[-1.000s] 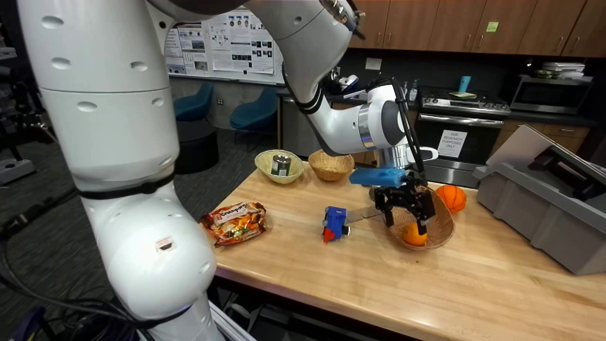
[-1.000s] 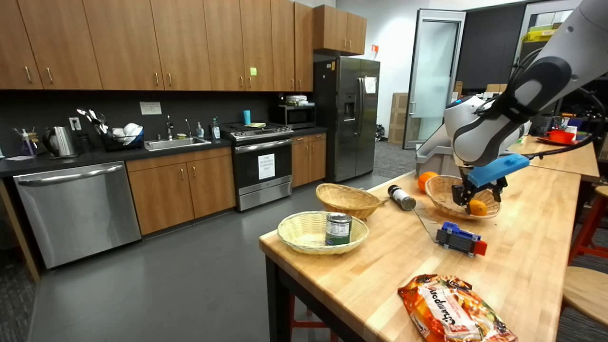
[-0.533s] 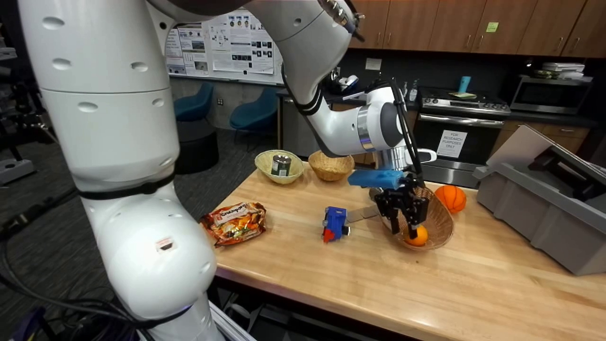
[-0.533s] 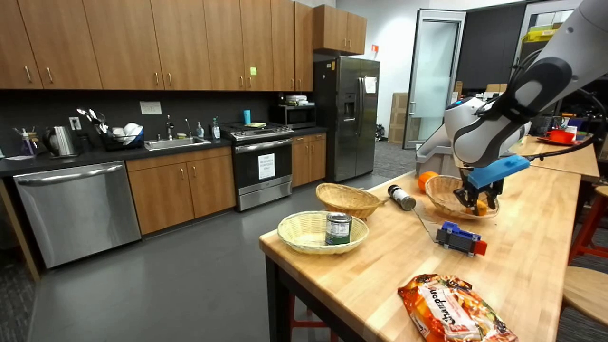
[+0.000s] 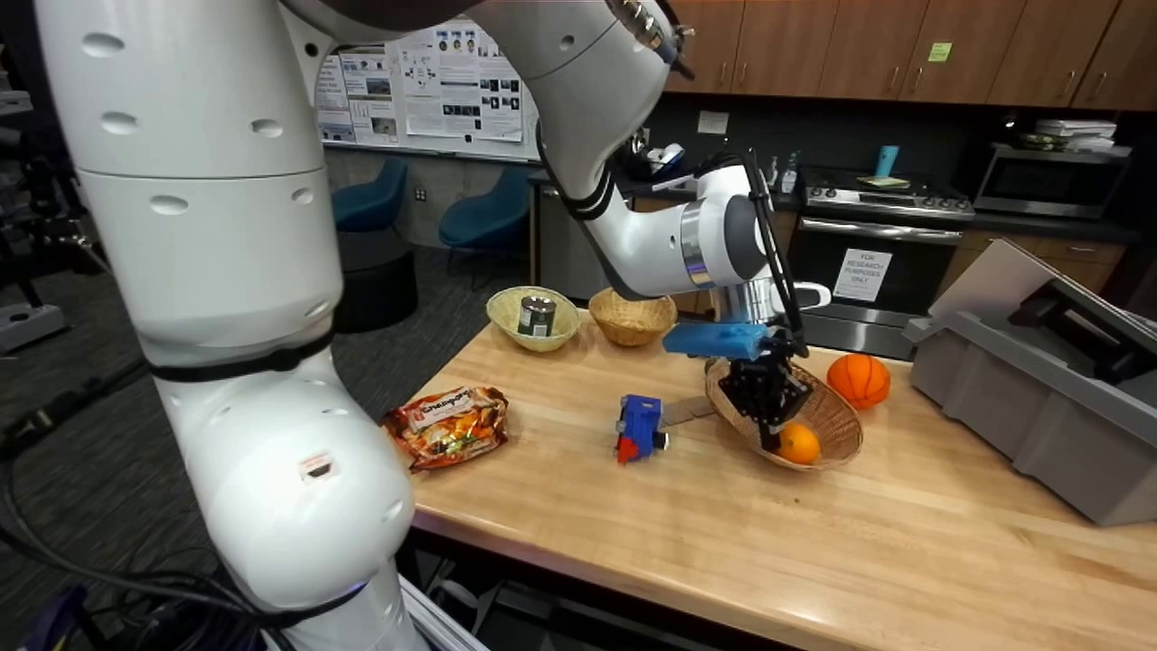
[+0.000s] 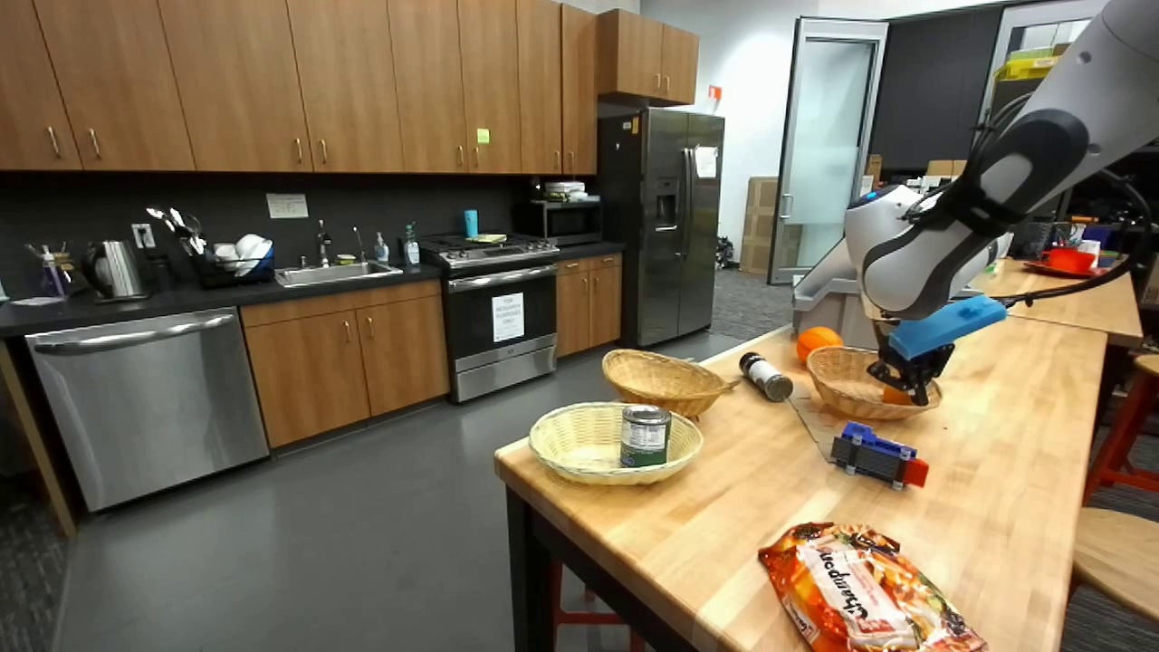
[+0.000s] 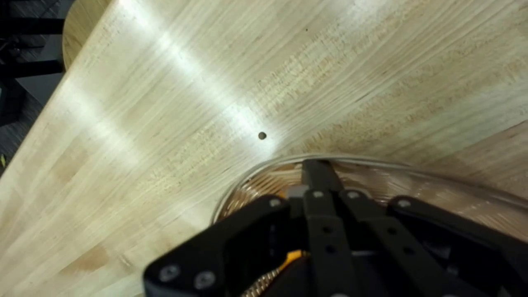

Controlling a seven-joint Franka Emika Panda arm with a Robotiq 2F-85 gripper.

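My gripper (image 5: 771, 440) points down into a brown wicker basket (image 5: 836, 423) on the wooden table. Its fingers are together, with nothing seen between them. A small orange fruit (image 5: 799, 444) lies in the basket right beside the fingertips; in an exterior view the fruit (image 6: 895, 396) is partly covered by the gripper (image 6: 919, 397). In the wrist view the joined fingertips of the gripper (image 7: 317, 165) reach the inside of the basket's rim (image 7: 253, 192), and only slivers of orange show past the black linkage. Behind the basket sits an orange ball with dark lines (image 5: 859, 381).
A blue and red toy (image 5: 640, 427) lies beside the basket. Farther off are a noodle packet (image 5: 449, 427), a pale basket (image 5: 565, 316) holding a can (image 5: 537, 316), and a tan basket (image 5: 633, 316). A bottle (image 6: 766, 377) lies near the table edge. A grey bin (image 5: 1030, 416) stands beyond.
The fingers stood apart around the fruit and have come together; the fruit is now beside them. The brown basket has shifted and tilted slightly. The arm has barely moved.
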